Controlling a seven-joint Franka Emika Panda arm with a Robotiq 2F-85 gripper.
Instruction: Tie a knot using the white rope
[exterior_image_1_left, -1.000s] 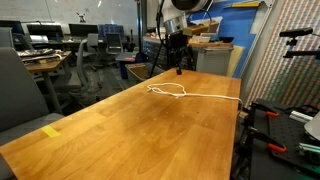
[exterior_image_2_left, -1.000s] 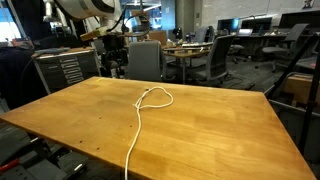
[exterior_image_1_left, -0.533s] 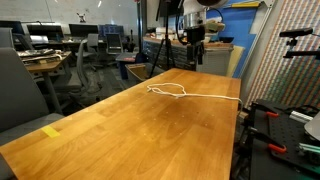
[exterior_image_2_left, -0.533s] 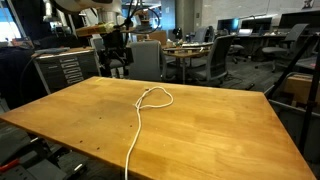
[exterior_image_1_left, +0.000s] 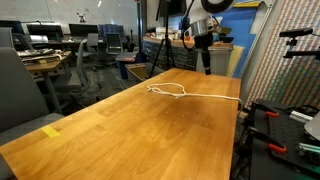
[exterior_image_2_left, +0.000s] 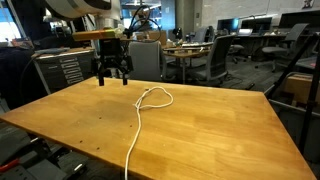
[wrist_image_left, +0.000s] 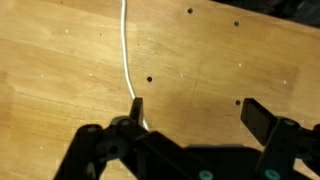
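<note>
1. Arm (exterior_image_1_left: 208, 5): smooth, rounded white housings. A dark band marks the joint nearest the wrist in both exterior views.
2. Wrist bracket (exterior_image_2_left: 100, 34): a flat, pale yellowish plate lies crosswise just above the gripper body.
3. Gripper (exterior_image_2_left: 113, 78): black throughout, with a compact, blocky body narrowing to two fingers.
4. Fingers (wrist_image_left: 262, 118): black, slab-sided bars with squared tips and flat inner faces, as seen in the wrist view.
5. Linkage (wrist_image_left: 100, 145): black bars with rounded pivot ends sit behind each finger.
6. Screws and markings: round teal screw heads show in the wrist view; markings too blurred to make out.
</note>
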